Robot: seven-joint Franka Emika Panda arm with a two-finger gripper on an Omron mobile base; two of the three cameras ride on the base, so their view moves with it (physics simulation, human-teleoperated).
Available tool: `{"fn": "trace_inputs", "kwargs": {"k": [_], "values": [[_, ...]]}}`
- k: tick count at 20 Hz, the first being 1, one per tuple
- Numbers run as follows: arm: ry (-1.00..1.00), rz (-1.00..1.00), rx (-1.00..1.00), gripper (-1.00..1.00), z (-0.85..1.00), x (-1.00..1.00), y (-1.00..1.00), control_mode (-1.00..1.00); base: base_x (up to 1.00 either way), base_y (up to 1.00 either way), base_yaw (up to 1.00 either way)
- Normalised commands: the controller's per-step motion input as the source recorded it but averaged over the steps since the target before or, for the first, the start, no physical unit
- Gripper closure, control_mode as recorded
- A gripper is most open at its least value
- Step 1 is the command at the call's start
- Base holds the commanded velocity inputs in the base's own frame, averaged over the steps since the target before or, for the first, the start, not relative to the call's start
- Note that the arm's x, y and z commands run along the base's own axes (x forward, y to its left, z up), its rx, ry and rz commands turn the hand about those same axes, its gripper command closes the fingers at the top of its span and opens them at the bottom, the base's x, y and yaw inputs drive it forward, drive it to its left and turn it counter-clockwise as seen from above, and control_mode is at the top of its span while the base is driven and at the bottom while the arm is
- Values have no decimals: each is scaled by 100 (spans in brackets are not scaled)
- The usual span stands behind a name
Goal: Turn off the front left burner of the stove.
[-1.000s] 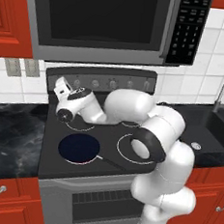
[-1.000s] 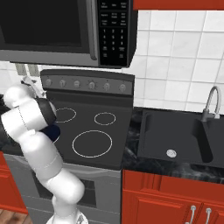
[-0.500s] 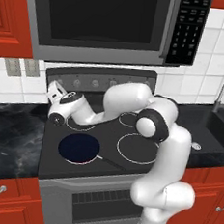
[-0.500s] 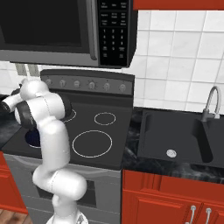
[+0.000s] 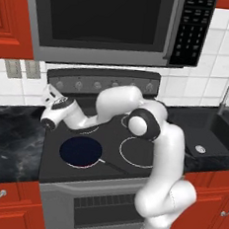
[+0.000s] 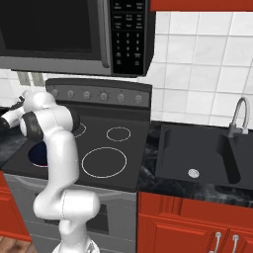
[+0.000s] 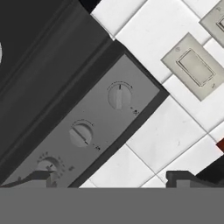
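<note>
Front left burner (image 5: pixel 81 152): white ring on the dark glass of the stove (image 5: pixel 134 138), at about 7 o'clock of the cooktop in the left base view. A dark-blue frying pan (image 5: pixel 80 150) sits on it and covers nearly all of the ring; pan handle runs toward 4 o'clock.

Back panel (image 7: pixel 94 127) carries the row of knobs. In the hand view the panel runs diagonally, and three knobs show: end knob (image 7: pixel 119 96) nearest the wall tiles, second knob (image 7: pixel 81 134) at 7 o'clock from it, third knob (image 7: pixel 47 167) further along the same line, partly behind a fingertip. The end knob's pointer looks turned off its rest mark; likely the one that is on, but I cannot confirm which burner it governs.

Step in hand, as judged: approach to the knob. Gripper (image 5: pixel 50 97) hangs at the left end of the panel, near the knobs, touching none.

Jaws: spread wide, holding nothing; tips frame the panel's lower stretch.

Next move calls for centring the chosen knob between the tips, advancing until they straddle it, closing, then rotating to off.

Outward: wall outlet plates (image 7: pixel 196 68) at 2 o'clock of the panel; microwave (image 5: pixel 103 21) above the stove.
</note>
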Motion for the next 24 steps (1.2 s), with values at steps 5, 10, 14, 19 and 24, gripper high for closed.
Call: {"fn": "trace_inputs", "kwargs": {"k": [5, 10, 14, 19, 24], "values": [[-1, 0, -5, -100, -1, 19, 0, -100, 0, 0, 0], [0, 0, -1, -100, 0, 40, 0, -100, 0, 0, 0], [0, 0, 0, -100, 0, 35, -5, -100, 0, 0, 0], [0, 0, 0, -100, -9, 27, -1, -100, 0, 0, 0], [0, 0, 0, -100, -4, 41, 0, -100, 0, 0, 0]]}}
